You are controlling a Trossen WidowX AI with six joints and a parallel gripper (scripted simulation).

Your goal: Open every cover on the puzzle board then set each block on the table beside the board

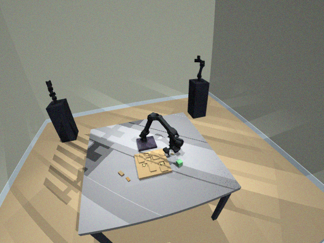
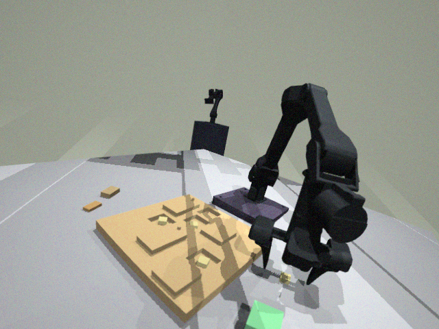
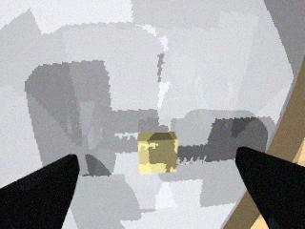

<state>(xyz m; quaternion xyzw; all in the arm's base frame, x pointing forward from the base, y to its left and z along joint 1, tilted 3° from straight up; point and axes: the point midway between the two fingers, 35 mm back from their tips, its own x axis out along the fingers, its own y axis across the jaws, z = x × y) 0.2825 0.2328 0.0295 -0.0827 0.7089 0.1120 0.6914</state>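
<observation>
My gripper (image 1: 171, 154) (image 2: 287, 276) (image 3: 159, 159) is wide open just above the table, off the board's side. A small yellow block (image 2: 285, 277) (image 3: 157, 154) lies between the spread fingertips, touching neither, and appears to rest on the table. The tan board (image 1: 142, 175) (image 2: 116, 226) has raised tan covers, among them one at the near corner (image 2: 175, 280) and a wide one (image 2: 161, 239). Pale yellow blocks sit in three uncovered wells: a near block (image 2: 203, 261), a middle block (image 2: 193, 223) and a far-left block (image 2: 162, 220). Another open well near the arm base shows no block.
A green block (image 1: 179, 162) (image 2: 264, 315) stands on the table near the board and gripper. Two small tan pieces, a larger one (image 1: 120, 173) (image 2: 110, 192) and a thinner one (image 1: 127, 178) (image 2: 92, 205), lie beyond the opposite side. The arm's dark base plate (image 1: 150, 144) (image 2: 241, 203) stands behind the board.
</observation>
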